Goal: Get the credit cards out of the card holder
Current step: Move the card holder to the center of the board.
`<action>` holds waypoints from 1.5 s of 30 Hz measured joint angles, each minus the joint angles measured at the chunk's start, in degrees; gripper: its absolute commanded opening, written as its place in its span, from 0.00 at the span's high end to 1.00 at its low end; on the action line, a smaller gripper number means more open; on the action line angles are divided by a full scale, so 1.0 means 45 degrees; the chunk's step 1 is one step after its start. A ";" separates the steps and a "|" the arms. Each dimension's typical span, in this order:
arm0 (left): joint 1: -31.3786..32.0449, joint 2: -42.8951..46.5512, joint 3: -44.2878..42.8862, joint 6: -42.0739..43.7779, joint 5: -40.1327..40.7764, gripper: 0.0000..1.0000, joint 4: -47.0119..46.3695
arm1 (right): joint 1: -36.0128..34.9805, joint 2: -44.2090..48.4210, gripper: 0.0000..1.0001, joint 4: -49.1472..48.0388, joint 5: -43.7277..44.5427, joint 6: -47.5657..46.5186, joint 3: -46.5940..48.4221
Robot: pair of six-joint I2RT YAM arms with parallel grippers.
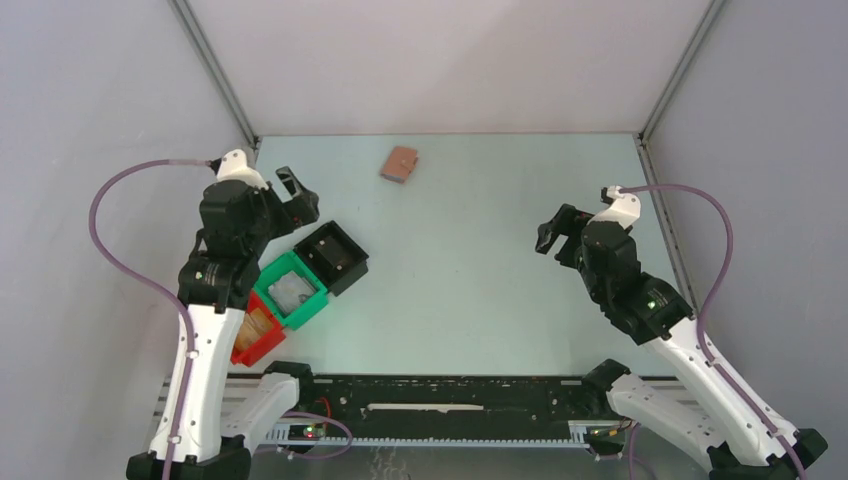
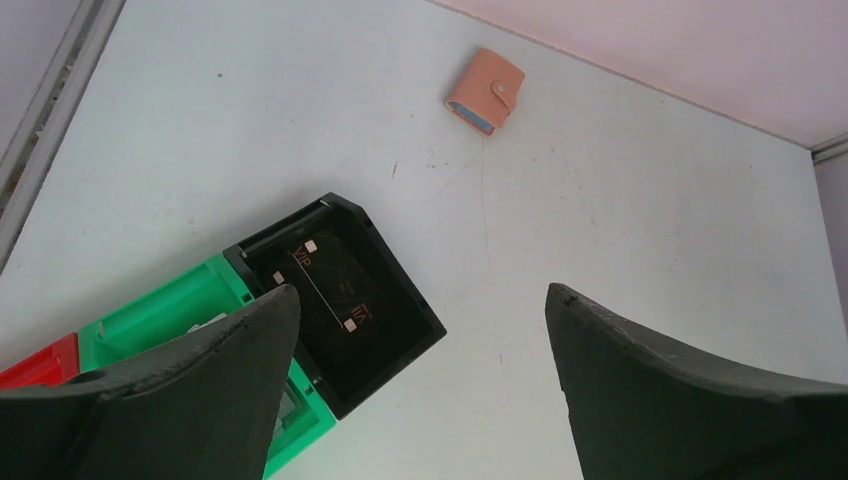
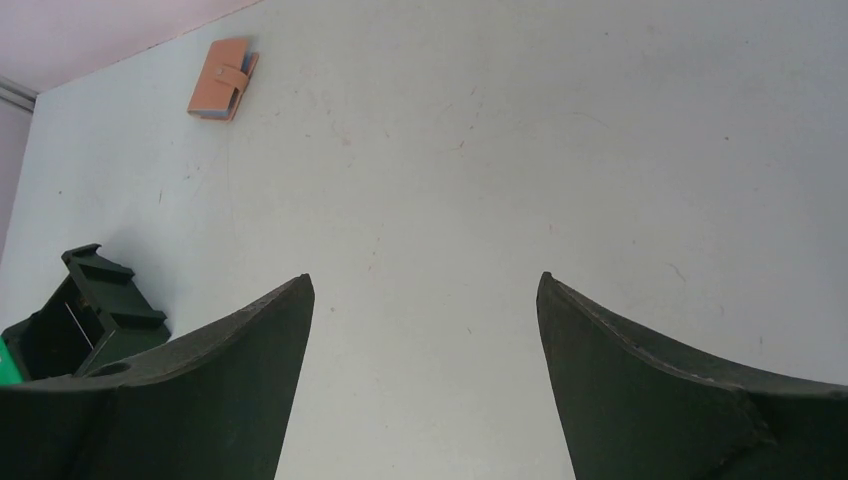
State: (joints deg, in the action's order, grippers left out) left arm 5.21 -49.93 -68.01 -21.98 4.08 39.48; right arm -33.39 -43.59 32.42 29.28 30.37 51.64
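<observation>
The card holder (image 1: 400,164) lies closed, tab snapped, on the table at the back centre. It also shows in the left wrist view (image 2: 485,91), with a blue-grey edge, and in the right wrist view (image 3: 222,92). A black card (image 2: 335,285) printed "VIP" lies flat in the black bin (image 1: 352,272). A pale grey flat item (image 1: 290,292) lies in the green bin; I cannot tell if it is a card. My left gripper (image 1: 299,196) (image 2: 421,289) is open and empty above the black bin's far corner. My right gripper (image 1: 553,232) (image 3: 424,277) is open and empty over the bare table at the right.
Three square bins stand in a diagonal row at the left: black (image 2: 420,320), green (image 1: 312,305) (image 2: 160,310) and red (image 1: 248,350) (image 2: 40,365), the red one holding something tan. The enclosure's walls and metal frame posts (image 1: 215,70) border the table.
</observation>
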 measured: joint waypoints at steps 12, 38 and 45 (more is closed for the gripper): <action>0.0170 -0.0680 -0.0029 0.0238 -0.0039 0.00 -0.0758 | 0.0073 -0.0058 0.09 0.0000 -0.0024 0.0005 0.0000; 0.2560 -1.7369 -1.2726 0.0335 0.1676 0.13 0.0126 | 0.0563 0.0321 0.11 0.0695 -0.0670 0.0384 -0.0039; 0.2798 -1.9181 -1.3789 -0.0097 0.1622 0.14 -0.0559 | 0.0568 0.0447 0.11 0.0695 -0.0627 0.0617 -0.0049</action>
State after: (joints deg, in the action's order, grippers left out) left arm 17.80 -136.25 -130.06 -22.41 11.38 36.97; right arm -30.83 -41.58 35.55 26.46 33.15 51.42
